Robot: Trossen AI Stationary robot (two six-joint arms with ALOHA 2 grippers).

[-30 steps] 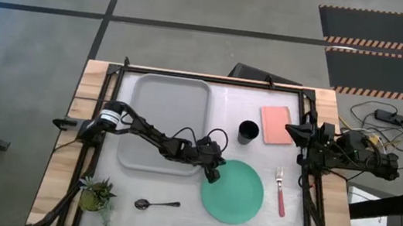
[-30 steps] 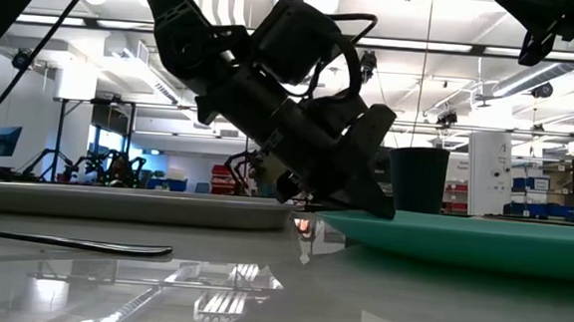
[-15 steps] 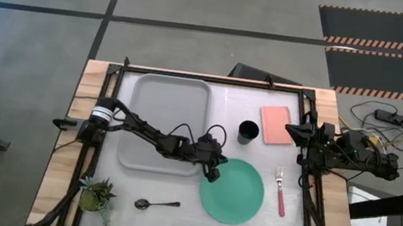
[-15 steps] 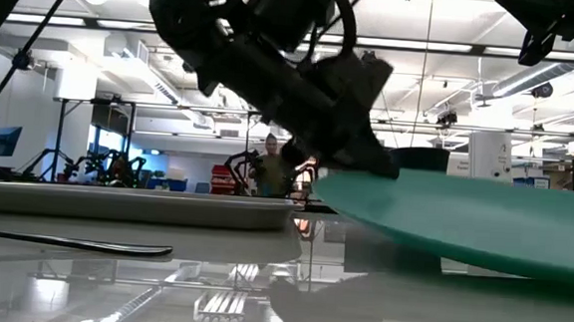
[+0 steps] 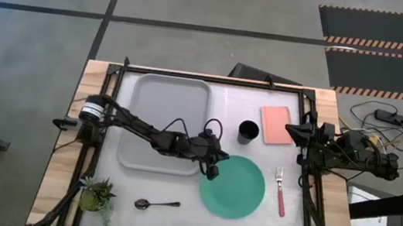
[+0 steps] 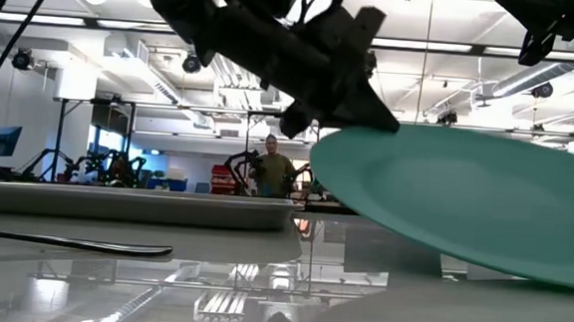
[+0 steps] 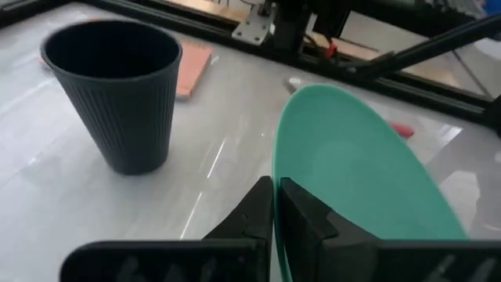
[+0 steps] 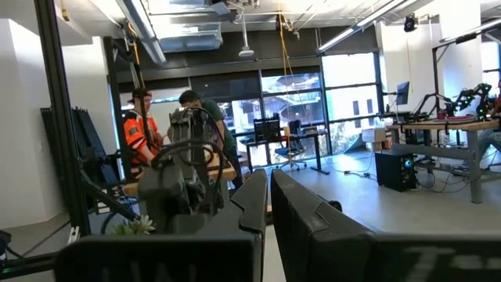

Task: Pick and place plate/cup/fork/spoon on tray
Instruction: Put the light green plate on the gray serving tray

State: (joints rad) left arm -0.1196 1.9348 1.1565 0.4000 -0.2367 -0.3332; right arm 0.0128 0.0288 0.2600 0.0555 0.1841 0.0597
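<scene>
The mint-green plate (image 5: pixel 237 188) is tilted in the low view (image 6: pixel 464 207), with its left rim raised. My left gripper (image 5: pixel 212 170) is shut on that rim, just right of the light-grey tray (image 5: pixel 165 124). The black cup (image 5: pixel 247 131) stands upright on the table beyond the plate and also shows in the left wrist view (image 7: pixel 116 94). The pink-handled fork (image 5: pixel 280 190) lies flat right of the plate. The dark spoon (image 5: pixel 156 204) lies flat near the front edge. My right gripper (image 5: pixel 290 130) waits shut at the table's right edge. My left gripper pinches the plate's left rim (image 7: pixel 275 174) between its two fingers, one on each face. The fingers come from the table's left, slanting down. The held rim is lifted and the plate slopes down toward the table's right; whether its far side touches the table, I cannot tell.
A pink rectangular pad (image 5: pixel 276 125) lies right of the cup. A small potted plant (image 5: pixel 96 193) stands at the front left corner. A black frame (image 5: pixel 214 79) runs round the table. People stand in the room beyond the table.
My left gripper has gone up and a little toward the far edge, keeping its hold on the plate's left rim. The plate has tipped from lying flat to sloping, its left rim lifted well above the tray's rim.
</scene>
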